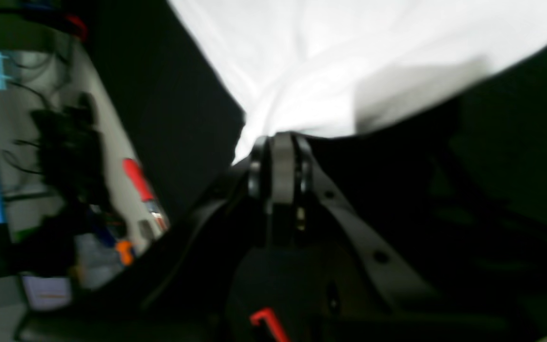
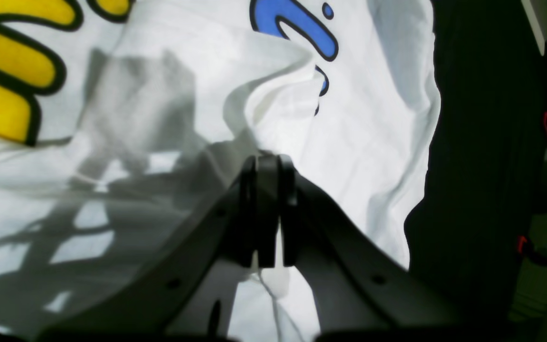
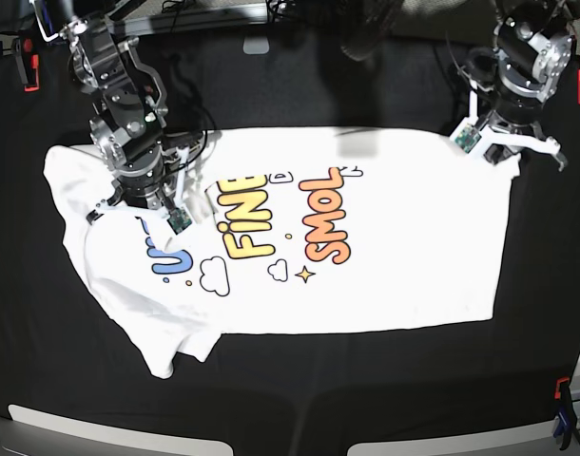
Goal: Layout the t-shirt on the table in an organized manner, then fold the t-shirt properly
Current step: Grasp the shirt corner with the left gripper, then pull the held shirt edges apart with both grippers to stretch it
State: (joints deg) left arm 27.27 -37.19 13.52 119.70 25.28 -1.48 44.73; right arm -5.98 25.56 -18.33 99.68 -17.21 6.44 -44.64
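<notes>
table [image 3: 290, 399]: big, black, soft cloth top; easy to snag and drag along with the shirt.
t-shirt [image 3: 299, 228]: lying print side up in the middle of the table, mostly flat; top end near the right arm, bottom end near the left arm.
bunched part [image 3: 176, 351]: lumpy and folded under at the sleeve near the front edge; likely to stay crooked in the fold if not pulled flat.
right gripper [image 2: 266, 209]: fingers pressed together, pinching a ridge of white cloth near the blue mark [image 2: 297, 23]; a hard pull could make more wrinkles or drag the whole shirt sideways.
left gripper [image 1: 278, 166]: fingers pressed together at the shirt's edge, blurry picture; cannot tell for sure if cloth is caught; could slip off, so only one side would move and the shirt would twist.
red clip [image 3: 28, 68]: small, at the table's edge; well away from the shirt, little danger.
</notes>
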